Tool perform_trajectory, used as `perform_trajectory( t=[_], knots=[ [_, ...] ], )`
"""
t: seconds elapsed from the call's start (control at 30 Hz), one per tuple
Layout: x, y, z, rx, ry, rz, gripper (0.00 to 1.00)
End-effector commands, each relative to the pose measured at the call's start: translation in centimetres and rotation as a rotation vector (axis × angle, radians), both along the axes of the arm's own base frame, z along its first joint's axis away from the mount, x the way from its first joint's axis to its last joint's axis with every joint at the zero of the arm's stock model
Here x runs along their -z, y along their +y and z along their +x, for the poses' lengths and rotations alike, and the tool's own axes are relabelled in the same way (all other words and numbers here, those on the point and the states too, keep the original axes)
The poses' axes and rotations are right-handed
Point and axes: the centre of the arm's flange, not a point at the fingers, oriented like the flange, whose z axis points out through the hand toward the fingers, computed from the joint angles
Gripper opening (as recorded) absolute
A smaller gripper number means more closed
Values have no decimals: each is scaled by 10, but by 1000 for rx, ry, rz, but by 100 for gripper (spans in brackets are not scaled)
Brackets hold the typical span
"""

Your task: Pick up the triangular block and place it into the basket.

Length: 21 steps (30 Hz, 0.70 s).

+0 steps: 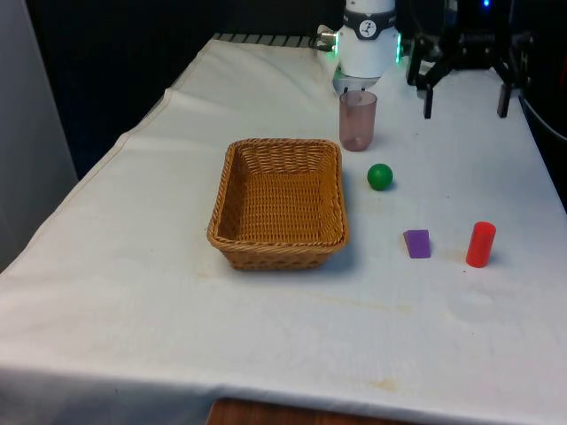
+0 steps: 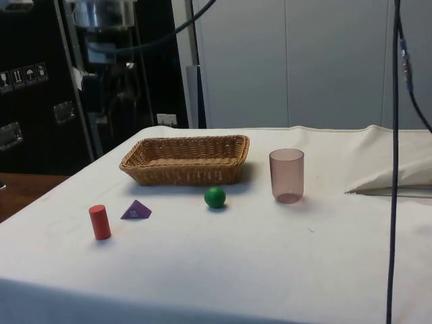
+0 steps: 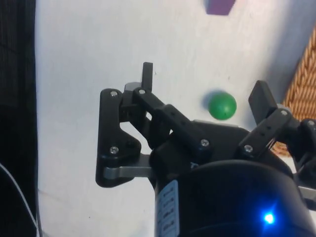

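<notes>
The gripper hangs high above the far end of the table, its two fingers spread wide and holding nothing, well apart from every object on the white cloth. The purple triangular block lies flat on the cloth toward the front view's right, just beside a red cylinder and near a green ball; in the side view the block sits between the cylinder and the ball, in front of the basket. The wicker basket stands near the middle of the table with nothing inside it, and a translucent pink cup stands upright just beyond its far corner. From the wrist view, the open fingers frame the ball, with the block farther off and a strip of the basket's rim at the edge. By all appearances the job has barely begun: the block is untouched, and the reach to it, the descent, the grasp, the lift, the carry across to the basket and the release all remain to be done.
</notes>
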Motion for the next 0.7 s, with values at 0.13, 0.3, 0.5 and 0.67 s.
perform_trajectory(
  t=[0.13, 0.3, 0.5, 0.67],
  knots=[
    [23, 7, 6, 1, 1, -6, 100],
    [37, 4, 7, -2, 0, -6, 100],
    [62, -10, 8, -30, -8, -14, 100],
    [73, -13, 9, -53, -11, -19, 100]
  ],
)
